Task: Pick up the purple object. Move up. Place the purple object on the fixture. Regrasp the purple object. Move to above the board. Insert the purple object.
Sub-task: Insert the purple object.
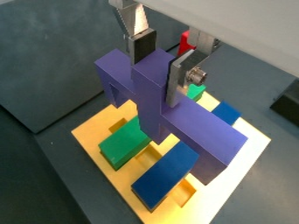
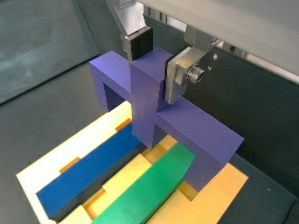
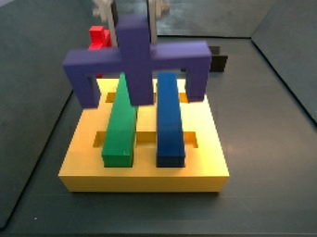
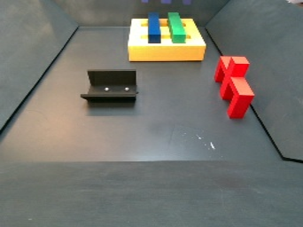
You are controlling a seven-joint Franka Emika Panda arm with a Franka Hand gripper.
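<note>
The gripper [image 1: 163,59] is clamped on the middle prong of the purple object [image 1: 176,109], which is held prongs-down right over the board [image 3: 87,167], above the green bar [image 3: 119,125] and blue bar [image 3: 169,120]. The fixture [image 4: 112,86] is seen well apart, the red block [image 4: 235,84] off to the side.

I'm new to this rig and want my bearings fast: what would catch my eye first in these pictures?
The matte purple E-shaped block, clamped on its middle prong by the gripper, hangs prongs-down just above the large yellow slotted board. Long green and blue bars lie side by side on that board. Apart on the dark floor stand a black L-shaped fixture and a red stepped block.
</note>
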